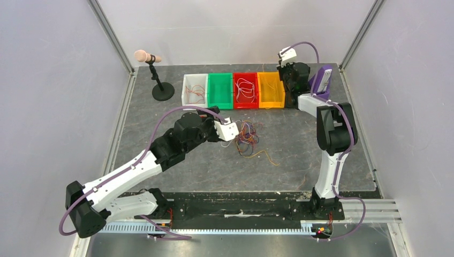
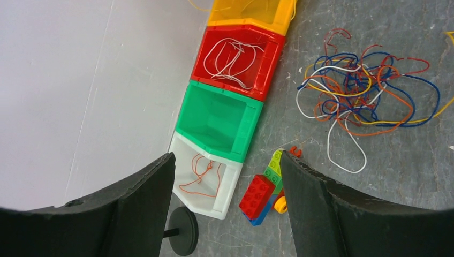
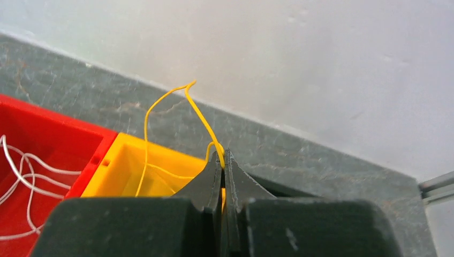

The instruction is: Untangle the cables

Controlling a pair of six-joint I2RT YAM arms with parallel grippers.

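From above, your left gripper (image 1: 231, 130) is hovering just beside the tangle of cables (image 1: 248, 138). The tangle is lying on the table (image 1: 305, 147) to the gripper's right, with one yellow strand trailing out toward the near right. This arm is by far the nearer one. Your right gripper (image 1: 292, 80) is hanging well apart at the far end, by the yellow bin (image 1: 271, 91). The row of bins is running white bin (image 1: 194, 90), green bin (image 1: 220, 91), red bin (image 1: 246, 91), then yellow.

On the left wrist, your fingers (image 2: 144, 203) are standing spread wide and gripping nothing. The tangle is sitting up and to the right of the gap, not between the tips. I judge you are needing a swing that way before closing. The white bin is holding one orange cable (image 2: 201, 174), the green bin is showing bare, and the red bin is holding white cables (image 2: 233, 59). Some toy bricks (image 2: 261, 194) are lying beside the white bin.

On the right wrist, the fingers (image 3: 206, 179) are pressing together and pinching a yellow cable (image 3: 199, 112). It is looping up from the tips and drooping into the yellow bin just below, so opening here would likely be dropping it inside.
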